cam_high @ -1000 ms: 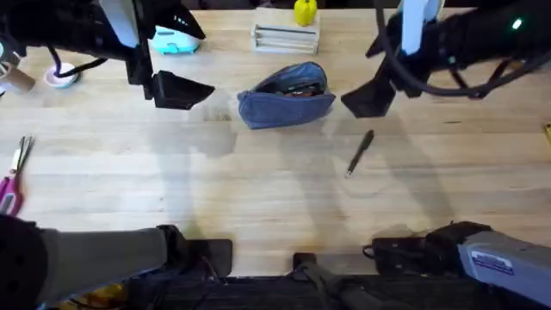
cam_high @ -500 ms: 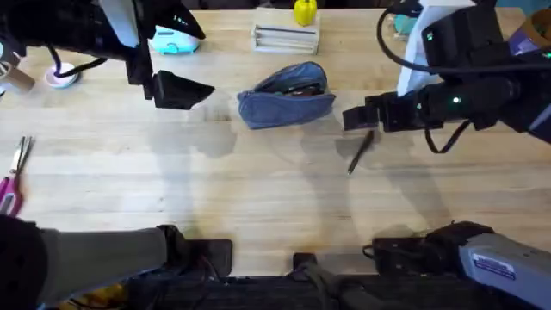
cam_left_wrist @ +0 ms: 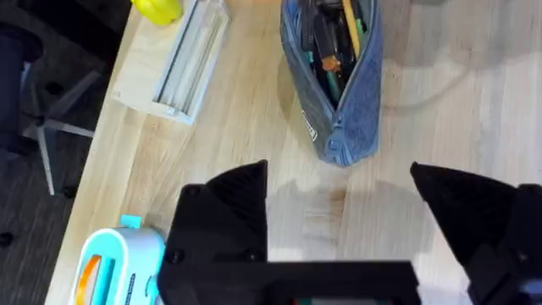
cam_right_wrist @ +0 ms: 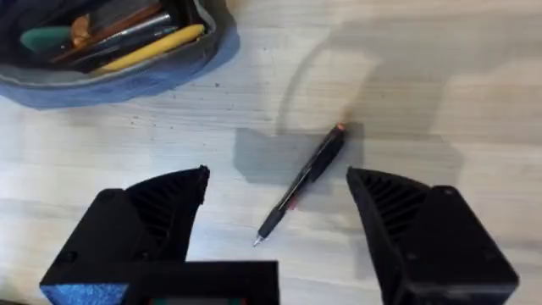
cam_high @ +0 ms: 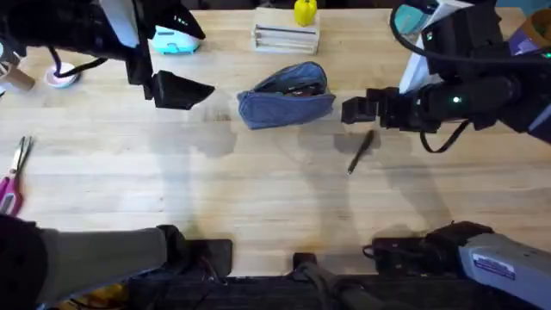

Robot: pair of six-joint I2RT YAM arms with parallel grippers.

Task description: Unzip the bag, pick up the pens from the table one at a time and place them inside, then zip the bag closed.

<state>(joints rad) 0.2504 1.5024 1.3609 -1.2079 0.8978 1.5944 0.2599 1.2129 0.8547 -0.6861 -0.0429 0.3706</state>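
The pen (cam_right_wrist: 302, 180) lies loose on the table (cam_high: 258, 185), centred between the right gripper (cam_right_wrist: 279, 212) and its wide-spread jaws, long axis slanting across the gap. That arm is clearly nearer. The bag (cam_high: 286, 97) sits unzipped just beyond; the left gripper (cam_left_wrist: 339, 216) hangs spread and empty on the bag's far side.

We are seeing the light wooden counter (cam_high: 258, 189) carrying the blue-grey bag (cam_high: 286, 96) near its middle, its zipper lying open over pens and pencils inside. A slim black pen (cam_high: 361, 151) is lying loose on the wood just right of the bag. Pink-handled scissors (cam_high: 13, 176) are sitting at the left edge, and a small wooden tray (cam_high: 285, 38) is standing beyond the bag.
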